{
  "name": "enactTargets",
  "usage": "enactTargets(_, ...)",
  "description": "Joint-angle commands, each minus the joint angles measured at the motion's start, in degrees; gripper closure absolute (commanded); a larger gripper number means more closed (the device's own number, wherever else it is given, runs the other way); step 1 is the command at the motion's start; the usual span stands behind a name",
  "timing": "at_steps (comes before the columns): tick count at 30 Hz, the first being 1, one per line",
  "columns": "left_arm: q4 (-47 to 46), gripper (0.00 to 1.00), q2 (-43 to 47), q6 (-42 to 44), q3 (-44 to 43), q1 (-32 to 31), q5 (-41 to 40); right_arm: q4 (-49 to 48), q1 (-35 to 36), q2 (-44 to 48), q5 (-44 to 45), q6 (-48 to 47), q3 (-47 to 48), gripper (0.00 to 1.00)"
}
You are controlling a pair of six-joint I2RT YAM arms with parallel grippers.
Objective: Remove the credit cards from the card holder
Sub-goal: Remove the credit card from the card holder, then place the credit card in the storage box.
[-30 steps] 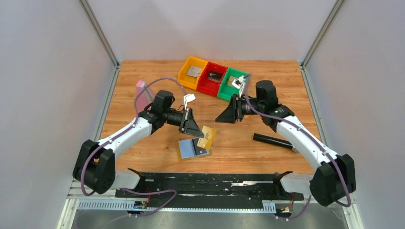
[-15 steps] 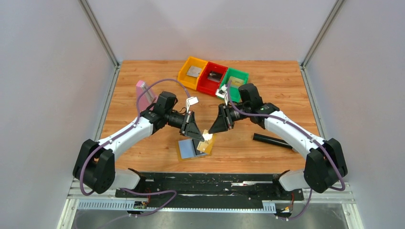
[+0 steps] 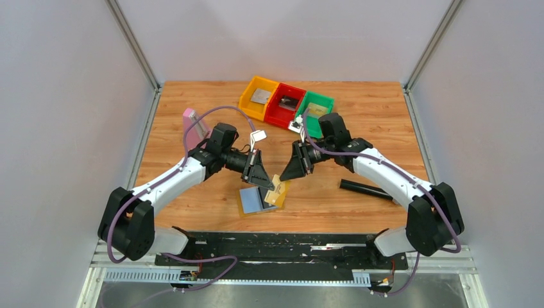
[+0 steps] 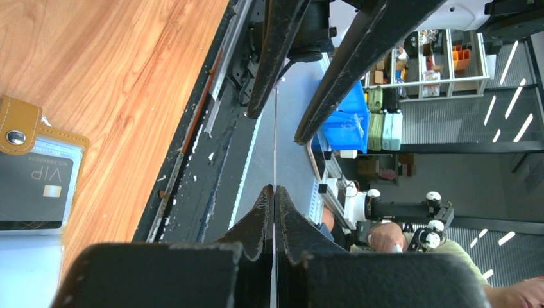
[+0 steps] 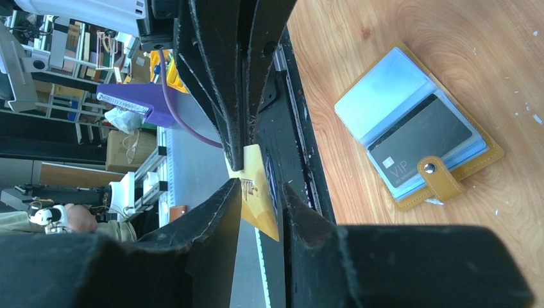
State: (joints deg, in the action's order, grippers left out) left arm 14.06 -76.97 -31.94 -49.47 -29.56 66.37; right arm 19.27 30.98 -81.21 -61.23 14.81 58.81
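Right gripper (image 3: 282, 178) has been brought in, jaws parted astride the golden credit card (image 5: 256, 206), which is clamped on edge by the left gripper (image 3: 270, 185), lengthwise between both, above the opened card holder (image 3: 251, 200)

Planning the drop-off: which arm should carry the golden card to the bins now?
Right. The right end effector straddles the golden card that the shut left end effector pinches, and the green bin lies nearer to it.
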Motion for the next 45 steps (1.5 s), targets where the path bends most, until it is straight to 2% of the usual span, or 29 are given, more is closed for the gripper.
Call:
enactTargets(1,-0.84,1.0,0.07,1.33,-2.2,-0.14,1.21,-0.83,0.55,-0.97,-2.0,-1.78,1.31,0.71)
enactTargets(3,-0.71,1.0,0.1,1.37,-2.21,-0.15,1.19,-0.87,0.61,-0.89,-1.97,-1.93,1.4,0.74)
enactTargets(7,0.37,1.0,-0.33,1.73,-2.48,-0.12,0.29,-1.05,0.63,0.53,-0.29,-1.81,1.53,0.99)
enactTargets(9,2.47,0.91,-0.63,2.67,-3.15,-0.13,-1.78,-1.11,0.45,1.33,2.02,-0.61,1.73,1.0)
enactTargets(10,3.48,0.78,-0.72,4.01,-4.09,-0.14,-2.91,-1.22,0.28,1.77,3.47,0.19,1.75,1.0)
enactTargets(11,6.56,0.71,-0.9,4.88,-4.69,-0.14,-5.64,-1.32,-0.06,2.27,5.5,0.94,1.71,1.0)
enactTargets(12,10.1,0.58,-0.99,7.18,-6.36,-0.14,-7.04,-1.63,-0.5,2.81,6.79,1.84,1.4,1.0)
enactTargets(13,11.77,0.51,-1.17,8.23,-7.27,-0.15,-9.64,-2.01,-1.12,3.46,8.01,2.81,1.03,1.0)
enactTargets(14,14.67,0.47,-1.21,10.0,-8.79,-0.15,-10.84,-2.29,-1.74,4.12,9.11,3.68,0.66,1.0)
enactTargets(15,15.91,0.38,-1.13,10.97,-9.54,-0.15,-13.2,-2.57,-2.41,4.78,10.18,4.59,0.31,1.0)
enactTargets(16,17.8,0.34,-1.06,11.71,-10.81,-0.15,-14.43,-2.75,-3.28,5.5,11.3,5.36,0.04,1.0)
enactTargets(18,20.04,0.2,-0.41,12.3,-12.21,-0.04,-18.31,-2.97,-4.96,6.75,14.6,6.63,-0.43,1.0)
enactTargets(19,20.79,0.09,-0.22,12.5,-12.66,-0.05,-21.44,-3.1,-5.95,7.36,16.63,7.43,-0.57,1.0)
enactTargets(21,22.72,0.01,0.6,13.29,-13.98,-0.06,-25.88,-4.48,-8.42,8.23,20.7,10.04,-0.93,1.0)
enactTargets(28,26.71,0.0,7.79,13.91,-15.35,-0.06,-48.18,-15.16,-17.3,8.39,38.94,21.48,-1.96,1.0)
enactTargets(34,27.3,0.0,13.85,14.51,-13.65,-0.06,-62.07,-24.61,-19.66,1.47,52.82,26.36,0.69,1.0)
enactTargets(38,26.98,0.0,16.0,14.12,-12.35,-0.05,-66.01,-28.74,-20.46,-4.95,57.79,29.22,4.08,1.0)
enactTargets(45,27.1,0.0,15.79,13.75,-11.69,-0.06,-64.53,-39.06,-20.57,-15.38,67.25,33.01,7.18,1.0)
